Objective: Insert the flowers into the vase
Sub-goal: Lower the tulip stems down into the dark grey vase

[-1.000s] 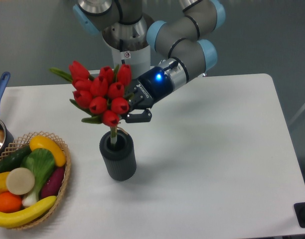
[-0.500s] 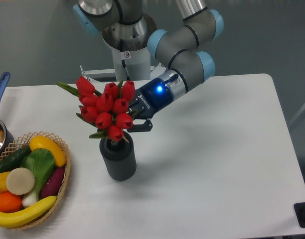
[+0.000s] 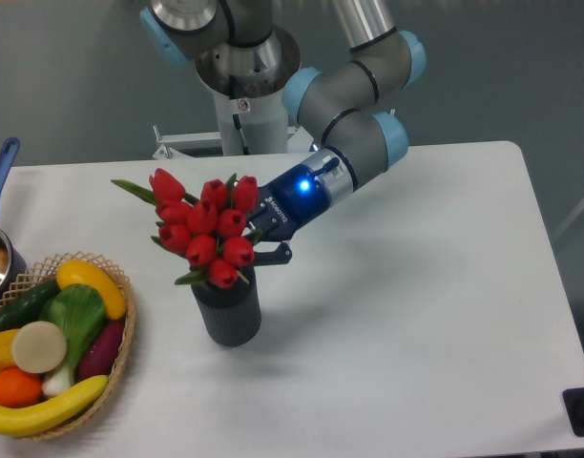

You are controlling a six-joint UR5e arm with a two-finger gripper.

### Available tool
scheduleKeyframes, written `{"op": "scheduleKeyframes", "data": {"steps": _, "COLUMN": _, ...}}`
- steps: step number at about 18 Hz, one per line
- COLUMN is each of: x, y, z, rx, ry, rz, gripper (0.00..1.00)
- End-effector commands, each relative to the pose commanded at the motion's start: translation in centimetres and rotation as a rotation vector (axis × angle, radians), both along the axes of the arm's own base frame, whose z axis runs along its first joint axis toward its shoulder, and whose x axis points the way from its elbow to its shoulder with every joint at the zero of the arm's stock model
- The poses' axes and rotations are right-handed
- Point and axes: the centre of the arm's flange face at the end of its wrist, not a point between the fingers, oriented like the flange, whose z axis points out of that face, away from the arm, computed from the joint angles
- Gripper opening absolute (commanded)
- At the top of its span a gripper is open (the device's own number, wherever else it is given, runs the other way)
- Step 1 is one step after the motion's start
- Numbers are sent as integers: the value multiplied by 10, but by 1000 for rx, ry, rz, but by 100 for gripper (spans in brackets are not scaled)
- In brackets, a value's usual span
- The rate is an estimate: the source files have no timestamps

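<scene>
The flowers (image 3: 204, 226), a tight bunch of red tulip buds with green leaves, sit low over the vase (image 3: 227, 310), tilted to the left, with their stems down inside its mouth. The vase is a dark grey ribbed cylinder standing upright on the white table. My gripper (image 3: 257, 240) comes in from the right at the base of the bunch, just above the vase rim. Its fingers are shut on the flower stems, which the buds mostly hide.
A round wicker basket (image 3: 123, 324) of fruit and vegetables stands at the front left, close to the vase. A pot with a blue handle (image 3: 0, 172) sits at the left edge. The arm's base (image 3: 239, 86) rises behind the table.
The gripper has lowered the bunch and shifted it slightly right. The bare stem that showed above the vase mouth has gone down inside, and the lowest buds now reach the rim.
</scene>
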Motion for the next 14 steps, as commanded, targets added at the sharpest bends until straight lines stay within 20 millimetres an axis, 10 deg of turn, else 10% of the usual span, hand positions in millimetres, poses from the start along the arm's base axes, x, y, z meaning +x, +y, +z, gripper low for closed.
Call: {"op": "scheduleKeyframes", "data": {"steps": 14, "x": -1, "y": 1, "z": -27, "rx": 5, "ry": 9, "rz": -4, "gripper": 37}}
